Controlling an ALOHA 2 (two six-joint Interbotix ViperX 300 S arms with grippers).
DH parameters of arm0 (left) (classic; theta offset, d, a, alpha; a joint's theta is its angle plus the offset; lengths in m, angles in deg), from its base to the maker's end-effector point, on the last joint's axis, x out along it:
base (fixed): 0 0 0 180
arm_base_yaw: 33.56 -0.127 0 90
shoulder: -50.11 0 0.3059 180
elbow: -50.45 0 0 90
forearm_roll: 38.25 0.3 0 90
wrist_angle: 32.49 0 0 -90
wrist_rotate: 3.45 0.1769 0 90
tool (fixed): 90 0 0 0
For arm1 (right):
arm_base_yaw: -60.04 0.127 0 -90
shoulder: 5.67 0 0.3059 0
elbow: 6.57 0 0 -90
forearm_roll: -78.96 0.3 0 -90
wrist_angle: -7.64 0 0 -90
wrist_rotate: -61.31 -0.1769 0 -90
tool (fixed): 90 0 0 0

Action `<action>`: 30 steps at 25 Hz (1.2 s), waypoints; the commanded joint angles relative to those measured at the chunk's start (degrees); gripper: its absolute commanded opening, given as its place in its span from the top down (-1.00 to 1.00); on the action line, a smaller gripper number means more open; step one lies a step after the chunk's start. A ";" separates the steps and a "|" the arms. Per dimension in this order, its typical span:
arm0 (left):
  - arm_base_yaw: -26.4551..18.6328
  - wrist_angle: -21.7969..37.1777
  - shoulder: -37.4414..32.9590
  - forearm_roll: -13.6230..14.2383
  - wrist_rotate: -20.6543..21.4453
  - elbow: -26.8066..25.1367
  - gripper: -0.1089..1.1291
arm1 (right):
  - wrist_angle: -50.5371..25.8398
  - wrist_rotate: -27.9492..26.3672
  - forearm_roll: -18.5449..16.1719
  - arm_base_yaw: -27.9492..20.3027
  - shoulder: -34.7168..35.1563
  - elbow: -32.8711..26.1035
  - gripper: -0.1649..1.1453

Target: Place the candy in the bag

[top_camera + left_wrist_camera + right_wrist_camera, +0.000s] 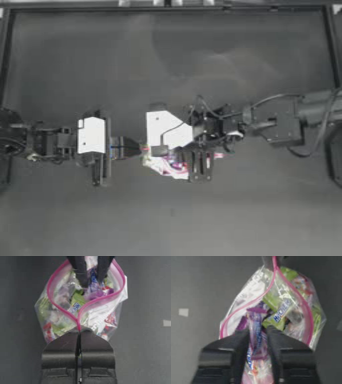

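— Left tool (pixel 79 338) is seen clamped fully shut on the pink-red mouth strip of the bag (pixel 63 309), which is held up off the dark desk (pixel 167 65) near the middle of the overhead view. What is carried by the other arm?

— A single wrapped candy (pixel 256 328) is pinched between the nearly closed jaws of the right tool (pixel 257 332), which is pushed down into the open mouth of the bag. The wrapper's purple and blue print is shown in the right wrist view, among the mixed sweets (pixel 281 312) already inside.

— So the candy is not yet let go?

— No. It is gripped, within the bag's opening, so the step is judged almost finished.

— What could be spoiled from here?

— If the jaws are opened too little, the wrapper may be dragged back out as the tool is lifted. The strip could also be snagged by the dark fingers (pixel 80 271) and pulled from the left tool's hold, so that the bag is dropped and sweets are spilled on the desk.
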 commanded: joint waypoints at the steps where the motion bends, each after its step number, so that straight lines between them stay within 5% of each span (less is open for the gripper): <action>1: 0.09 -0.35 -3.25 -0.09 0.00 0.88 0.77 | 0.18 0.00 0.00 -0.09 -1.14 -1.49 -0.56; 4: 0.09 -0.26 -3.25 -0.09 0.00 0.97 0.77 | 0.18 0.00 -0.09 -0.09 -1.14 -1.49 -0.70; 17: 0.18 -0.35 -3.25 -0.09 0.09 1.05 0.77 | -1.49 0.26 0.00 0.26 -6.77 -1.41 -0.69; 30: 0.26 0.09 -9.23 0.18 0.70 0.70 0.77 | 4.39 -1.32 0.00 0.26 -18.37 7.29 -0.69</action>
